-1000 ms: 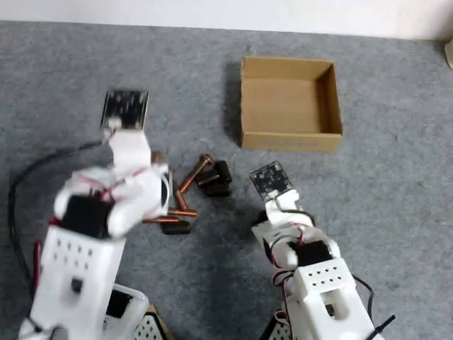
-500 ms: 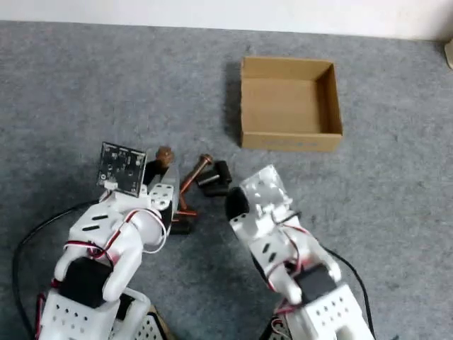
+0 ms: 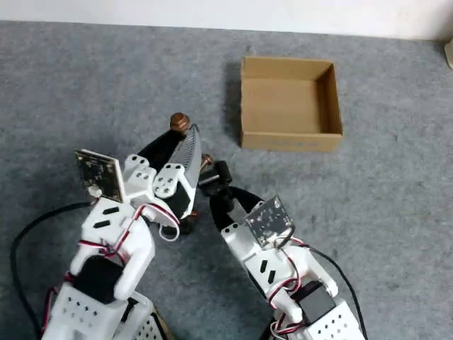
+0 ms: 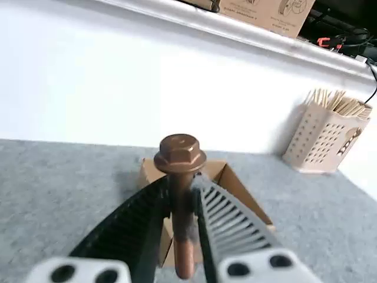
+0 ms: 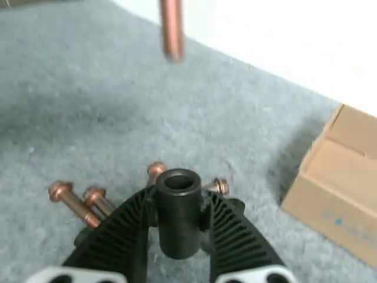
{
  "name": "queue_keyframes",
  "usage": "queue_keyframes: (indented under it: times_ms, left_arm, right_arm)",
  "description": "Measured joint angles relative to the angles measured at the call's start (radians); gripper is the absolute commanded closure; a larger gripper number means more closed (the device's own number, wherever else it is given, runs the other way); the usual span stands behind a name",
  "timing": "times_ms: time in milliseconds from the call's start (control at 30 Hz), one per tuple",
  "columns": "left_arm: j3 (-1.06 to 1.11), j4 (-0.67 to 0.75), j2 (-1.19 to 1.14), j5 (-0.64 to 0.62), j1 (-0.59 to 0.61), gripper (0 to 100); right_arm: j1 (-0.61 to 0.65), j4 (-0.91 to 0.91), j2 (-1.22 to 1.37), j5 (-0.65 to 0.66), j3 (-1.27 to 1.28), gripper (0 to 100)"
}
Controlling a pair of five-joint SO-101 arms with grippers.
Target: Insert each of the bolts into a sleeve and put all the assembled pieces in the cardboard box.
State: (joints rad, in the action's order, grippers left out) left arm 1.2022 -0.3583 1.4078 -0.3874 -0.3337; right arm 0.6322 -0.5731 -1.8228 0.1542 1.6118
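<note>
My left gripper (image 4: pixel 179 186) is shut on a copper bolt (image 4: pixel 179 154), held upright with its hex head above the fingers. In the high view that bolt (image 3: pixel 179 121) stands left of the cardboard box (image 3: pixel 288 103), at the tip of the left gripper (image 3: pixel 184 138). My right gripper (image 5: pixel 177 200) is shut on a black sleeve (image 5: pixel 177 215) with its bore facing up. The left arm's bolt shank (image 5: pixel 172 29) hangs above and beyond the sleeve. In the high view the right gripper (image 3: pixel 221 202) sits just right of the left one.
Several loose bolts (image 5: pixel 73 200) lie on the grey carpet beyond the held sleeve. Black sleeves (image 3: pixel 219 173) lie between the arms. The open box (image 5: pixel 341 183) is farther back on the right. A pale perforated holder (image 4: pixel 327 138) stands by the wall.
The left arm has lifted its bolt and carried it forward, toward the box. The right arm has swung in to the sleeves and now holds one raised.
</note>
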Motion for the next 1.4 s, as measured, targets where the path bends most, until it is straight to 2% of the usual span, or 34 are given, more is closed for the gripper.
queue_keyframes:
  times_ms: [133, 333, 567, 767, 1167, 1400]
  left_arm:
    - [0.117, 0.147, 0.000, -0.006, -0.012, 100]
    - [0.186, 0.224, 0.000, -0.005, -0.081, 99]
    - [0.224, 0.233, 0.000, -0.006, -0.092, 99]
    - [0.230, 0.236, 0.000, -0.006, -0.123, 99]
    - [0.199, 0.233, 0.000, -0.011, -0.143, 99]
    - [0.143, 0.169, 0.000, -0.011, -0.147, 99]
  right_arm:
    - [0.014, 0.028, 0.000, 0.000, 0.002, 99.4]
    - [0.012, 0.031, -0.002, 0.000, 0.018, 99.4]
    - [0.012, 0.094, -0.002, 0.000, 0.054, 99.4]
    - [-0.052, 0.196, 0.000, 0.000, 0.058, 99.4]
    - [-0.057, 0.207, 0.000, 0.000, 0.058, 99.4]
    - [-0.020, 0.203, 0.000, 0.000, 0.058, 99.4]
